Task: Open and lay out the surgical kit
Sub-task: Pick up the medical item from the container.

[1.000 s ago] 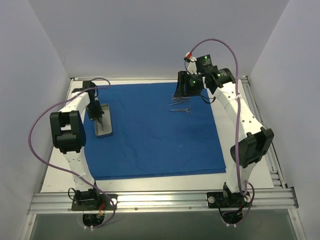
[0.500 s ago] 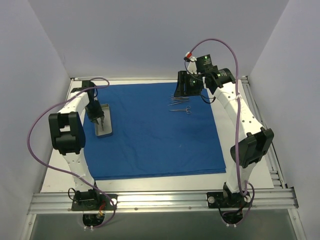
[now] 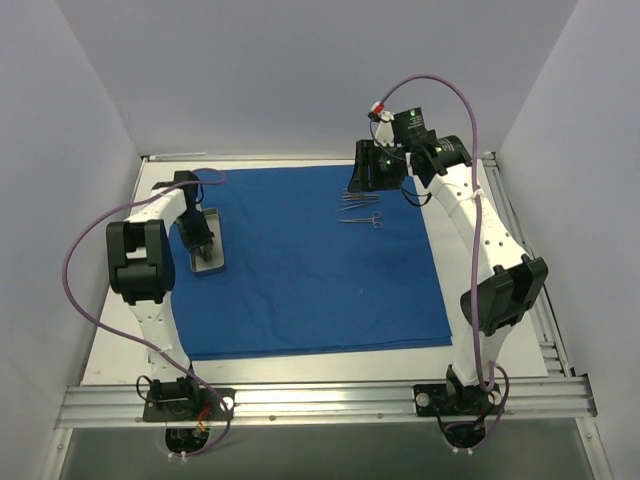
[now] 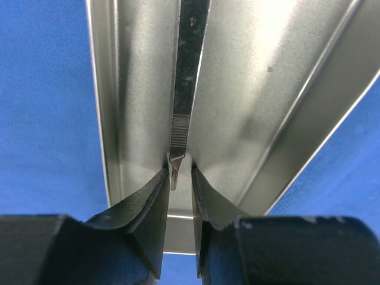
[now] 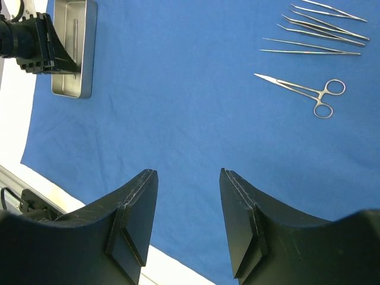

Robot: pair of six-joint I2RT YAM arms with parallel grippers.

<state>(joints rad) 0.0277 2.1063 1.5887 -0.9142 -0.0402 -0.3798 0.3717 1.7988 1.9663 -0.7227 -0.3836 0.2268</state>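
Observation:
The royal-blue cloth (image 3: 310,280) lies spread flat as a large sheet. The pale metal tray (image 3: 212,266) sits on its left part. My left gripper (image 3: 201,243) is down inside the tray (image 4: 255,89). Its fingers stand a narrow gap apart on either side of the near end of a scalpel handle (image 4: 190,65), without clearly pressing on it. Thin metal instruments (image 3: 360,207) lie in a row at the far right of the cloth: tweezers (image 5: 314,27) and ring-handled forceps (image 5: 323,98). My right gripper (image 5: 189,172) is open and empty, raised above the cloth beside the instruments.
White table margin (image 3: 120,340) shows left of and in front of the cloth. White walls close in the back and both sides. A metal rail (image 3: 320,400) runs along the near edge. The tray also shows in the right wrist view (image 5: 89,35).
My left arm has shifted its elbow and wrist while the gripper stays in the tray, a little lower. The right arm and the instruments have not moved.

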